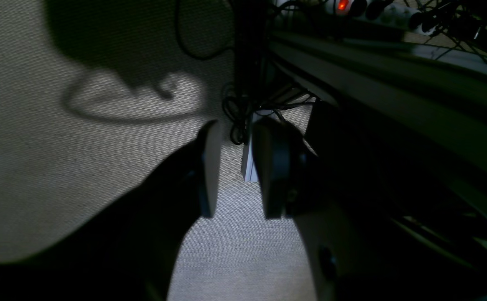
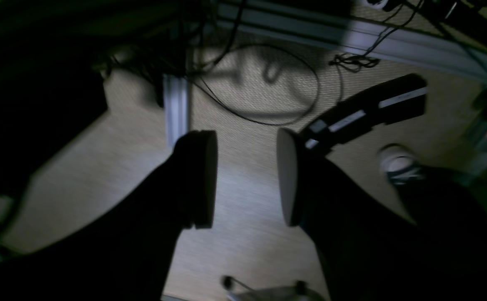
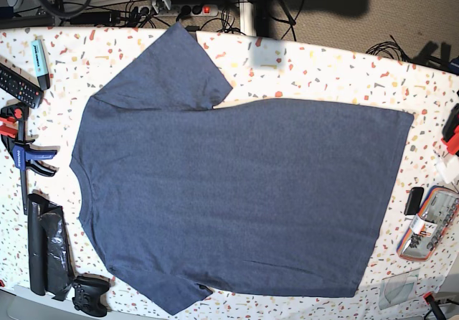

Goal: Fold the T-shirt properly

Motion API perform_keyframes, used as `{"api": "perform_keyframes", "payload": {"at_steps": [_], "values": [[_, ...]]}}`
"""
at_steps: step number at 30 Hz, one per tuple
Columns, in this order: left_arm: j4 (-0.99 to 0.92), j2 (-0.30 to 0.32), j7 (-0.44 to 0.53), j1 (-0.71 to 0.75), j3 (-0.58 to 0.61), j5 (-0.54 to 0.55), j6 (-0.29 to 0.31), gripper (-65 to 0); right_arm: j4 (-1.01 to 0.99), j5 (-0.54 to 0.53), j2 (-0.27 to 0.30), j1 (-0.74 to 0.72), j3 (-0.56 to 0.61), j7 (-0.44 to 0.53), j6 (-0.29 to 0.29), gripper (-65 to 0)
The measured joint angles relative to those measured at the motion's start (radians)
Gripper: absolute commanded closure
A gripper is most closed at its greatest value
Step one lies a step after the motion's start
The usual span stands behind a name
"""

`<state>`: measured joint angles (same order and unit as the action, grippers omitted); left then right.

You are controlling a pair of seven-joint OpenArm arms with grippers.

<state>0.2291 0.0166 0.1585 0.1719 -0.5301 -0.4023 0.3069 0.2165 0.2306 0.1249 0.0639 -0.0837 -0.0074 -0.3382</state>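
Observation:
The navy-blue T-shirt (image 3: 229,191) lies spread flat on the speckled table (image 3: 323,65) in the base view, collar to the left, hem to the right, one sleeve at the top and one at the bottom left. The plain side faces up; no lettering shows. Just the tips of both grippers appear at the top edge of the base view. In the left wrist view my left gripper (image 1: 237,171) is open and empty over a woven floor. In the right wrist view my right gripper (image 2: 245,179) is open and empty, also over the floor. The shirt is out of both wrist views.
On the table's left edge lie a remote (image 3: 14,83), a teal marker (image 3: 39,54), a blue and red clamp (image 3: 25,155), a black roll (image 3: 46,252) and a game controller (image 3: 90,295). A small case (image 3: 430,223) lies at the right. Cables (image 2: 268,83) and frame rails (image 1: 393,79) lie below.

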Motion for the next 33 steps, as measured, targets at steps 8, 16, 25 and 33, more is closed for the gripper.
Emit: {"api": "perform_keyframes", "payload": {"at_steps": [8, 16, 25, 33], "values": [[0.0, 0.0, 0.0, 0.0, 0.0, 0.0, 0.0, -17.2, 0.0, -0.002, 0.001, 0.0, 0.0, 0.0, 0.0, -24.6], [0.0, 0.0, 0.021, 0.003, 0.0, 0.059, 0.0, -17.2, 0.0, -0.002, 0.002, 0.0, 0.0, 0.0, 0.0, -24.6], [0.0, 0.0, 0.02, 0.003, 0.0, 0.063, 0.0, -17.2, 0.001, -0.002, 0.003, 0.003, 0.0, 0.0, 0.0, -24.6], [0.169, -0.008, 0.015, 0.121, 0.001, 0.064, 0.125, -17.2, 0.087, -0.047, 0.017, 0.08, 0.0, -0.037, -0.132, -24.6]]}}
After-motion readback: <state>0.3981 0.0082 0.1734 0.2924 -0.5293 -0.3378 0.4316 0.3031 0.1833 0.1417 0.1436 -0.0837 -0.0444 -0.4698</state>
